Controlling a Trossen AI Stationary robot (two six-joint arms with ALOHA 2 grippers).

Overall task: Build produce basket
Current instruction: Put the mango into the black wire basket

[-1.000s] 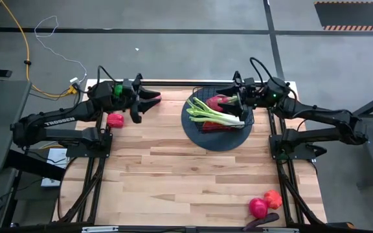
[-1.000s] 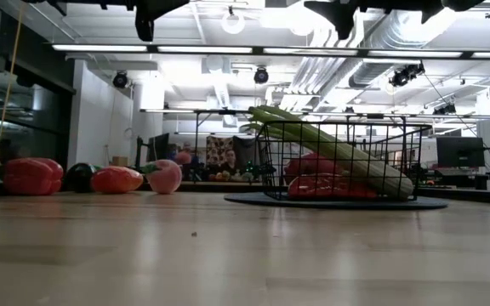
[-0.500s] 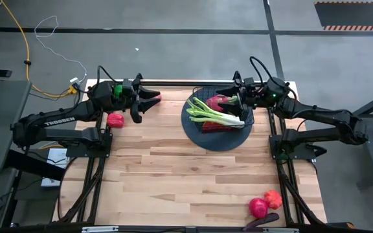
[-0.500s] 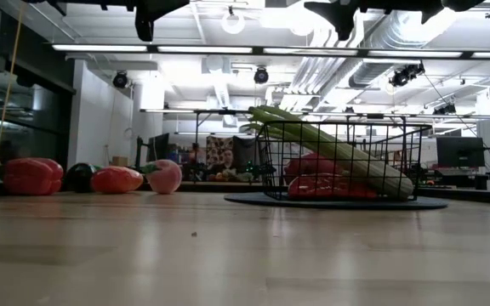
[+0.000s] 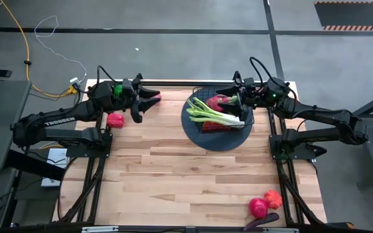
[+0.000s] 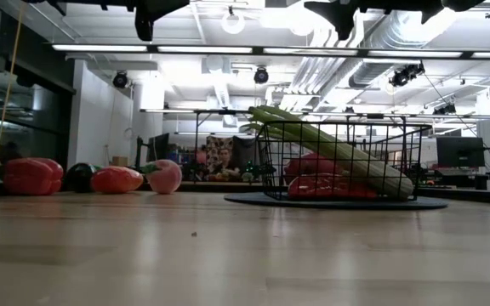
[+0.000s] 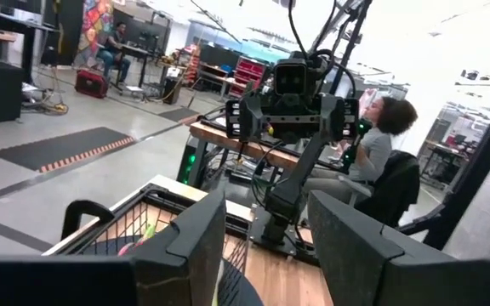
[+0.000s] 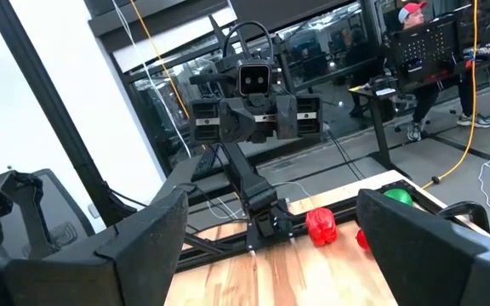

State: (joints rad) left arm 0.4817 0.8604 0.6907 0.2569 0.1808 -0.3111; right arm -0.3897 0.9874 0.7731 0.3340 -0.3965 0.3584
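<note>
Nothing has moved since the earlier frames; both arms hover, empty
Upper left, left gripper [image 5: 149,103] part-open above loose produce [image 5: 115,120]; upper right, right gripper [image 5: 233,98] spread wide over the basket [image 5: 241,136], whose celery [image 5: 214,112] lies across it

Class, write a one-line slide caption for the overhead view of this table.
Both grippers, left and right, hover open and empty; celery lies across the basket.
</note>
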